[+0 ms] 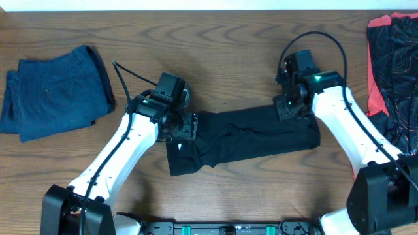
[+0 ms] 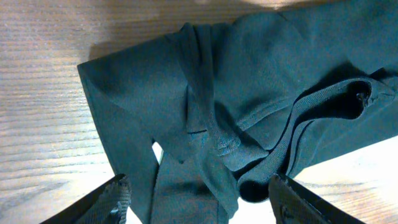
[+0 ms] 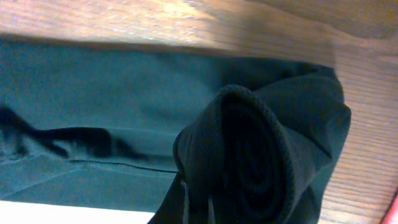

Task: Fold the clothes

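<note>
The clothes in play are long black trousers (image 1: 251,140), lying folded across the middle of the wooden table. My left gripper (image 1: 187,126) hovers over their left end. In the left wrist view it (image 2: 199,202) stands open, its fingers (image 2: 115,198) wide apart with creased black fabric (image 2: 249,93) lying loose between and ahead of them. My right gripper (image 1: 288,108) is at the trousers' upper right corner. In the right wrist view it (image 3: 198,208) is shut on a bunched, ribbed fold of the black trousers (image 3: 261,149), which curls up in front of the camera.
A dark blue garment (image 1: 55,91) lies folded at the far left. A red-and-black patterned piece (image 1: 395,72) lies at the right edge. Bare wooden tabletop (image 1: 222,52) stretches behind the trousers.
</note>
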Available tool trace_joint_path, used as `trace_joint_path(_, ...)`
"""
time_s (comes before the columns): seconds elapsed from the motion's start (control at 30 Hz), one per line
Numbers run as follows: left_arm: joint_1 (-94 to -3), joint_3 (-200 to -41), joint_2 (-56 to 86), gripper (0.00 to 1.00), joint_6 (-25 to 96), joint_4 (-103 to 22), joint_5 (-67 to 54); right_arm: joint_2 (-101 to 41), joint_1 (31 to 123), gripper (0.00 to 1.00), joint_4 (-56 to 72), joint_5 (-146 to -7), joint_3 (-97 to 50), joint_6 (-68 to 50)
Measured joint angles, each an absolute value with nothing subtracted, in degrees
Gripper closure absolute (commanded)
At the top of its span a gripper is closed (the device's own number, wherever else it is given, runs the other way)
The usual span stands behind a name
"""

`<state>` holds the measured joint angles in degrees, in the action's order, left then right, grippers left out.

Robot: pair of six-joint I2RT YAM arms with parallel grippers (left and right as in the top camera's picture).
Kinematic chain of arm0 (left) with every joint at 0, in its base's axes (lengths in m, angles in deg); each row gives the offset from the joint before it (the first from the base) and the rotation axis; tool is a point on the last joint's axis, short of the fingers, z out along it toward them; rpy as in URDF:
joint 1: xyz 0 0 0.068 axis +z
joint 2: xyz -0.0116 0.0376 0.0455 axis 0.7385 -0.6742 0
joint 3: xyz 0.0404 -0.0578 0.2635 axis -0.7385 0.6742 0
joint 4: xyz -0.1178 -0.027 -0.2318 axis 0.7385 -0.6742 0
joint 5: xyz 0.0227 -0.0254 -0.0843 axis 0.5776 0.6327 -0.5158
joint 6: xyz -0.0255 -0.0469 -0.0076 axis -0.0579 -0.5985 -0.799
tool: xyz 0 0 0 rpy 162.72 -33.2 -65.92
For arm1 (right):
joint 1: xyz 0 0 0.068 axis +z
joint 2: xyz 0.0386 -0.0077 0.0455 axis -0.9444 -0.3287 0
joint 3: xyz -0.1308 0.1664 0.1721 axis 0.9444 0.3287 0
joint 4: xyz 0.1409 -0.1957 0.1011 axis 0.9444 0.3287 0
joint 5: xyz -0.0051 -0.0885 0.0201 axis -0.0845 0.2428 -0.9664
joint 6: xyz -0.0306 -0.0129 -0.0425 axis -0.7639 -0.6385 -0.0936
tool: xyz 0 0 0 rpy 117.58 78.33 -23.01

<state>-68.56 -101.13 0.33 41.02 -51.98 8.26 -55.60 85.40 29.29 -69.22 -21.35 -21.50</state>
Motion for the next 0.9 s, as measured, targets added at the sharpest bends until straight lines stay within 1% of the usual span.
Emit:
trace_joint_path(0.1, -68.6, -101.1, 0.3, 0.27, 41.0, -52.0, 8.3, -55.6, 86.6, 0.90, 29.2, -69.2, -21.3, -21.5)
trace_joint_path(0.13, -68.6, -101.1, 0.3, 0.27, 41.0, -52.0, 8.3, -55.6, 87.0, 0.88, 29.2, -69.2, -21.3, -21.5)
trace_joint_path(0.17, -68.6, -101.1, 0.3, 0.27, 41.0, -52.0, 8.3, -55.6, 87.3, 0.83, 29.2, -69.3, -21.3, -21.3)
trace_joint_path(0.2, -68.6, -101.1, 0.3, 0.27, 41.0, -52.0, 8.3, -55.6, 87.4, 0.76, 29.2, -69.6, -21.3, -21.3)
trace_joint_path(0.23, -68.6, -101.1, 0.3, 0.27, 41.0, -52.0, 8.3, -55.6, 87.6, 0.68, 29.2, -70.0, -21.3, -21.1)
trace_joint_path(0.27, -68.6, -101.1, 0.3, 0.27, 41.0, -52.0, 8.3, -55.6, 87.7, 0.57, 29.2, -70.8, -21.3, -21.1)
trace_joint_path(0.4, -68.6, -101.1, 0.3, 0.26, 41.0, -52.0, 8.3, -55.6, 87.9, 0.49, 29.2, -75.6, -21.3, -21.8)
trace_joint_path(0.6, -68.6, -101.1, 0.3, 0.26, 41.0, -52.0, 8.3, -55.6, 87.9, 0.48, 28.5, -77.9, -21.3, -22.3)
trace_joint_path(0.8, -68.6, -101.1, 0.3, 0.26, 41.0, -52.0, 8.3, -55.6, 87.9, 0.46, 29.6, -73.7, -21.3, -21.4)
trace_joint_path(0.83, -68.6, -101.1, 0.3, 0.26, 41.0, -52.0, 8.3, -55.6, 87.9, 0.48, 30.1, -73.2, -21.3, -21.3)
trace_joint_path(0.9, -68.6, -101.1, 0.3, 0.26, 41.0, -52.0, 8.3, -55.6, 87.9, 0.58, 31.4, -72.6, -21.3, -21.2)
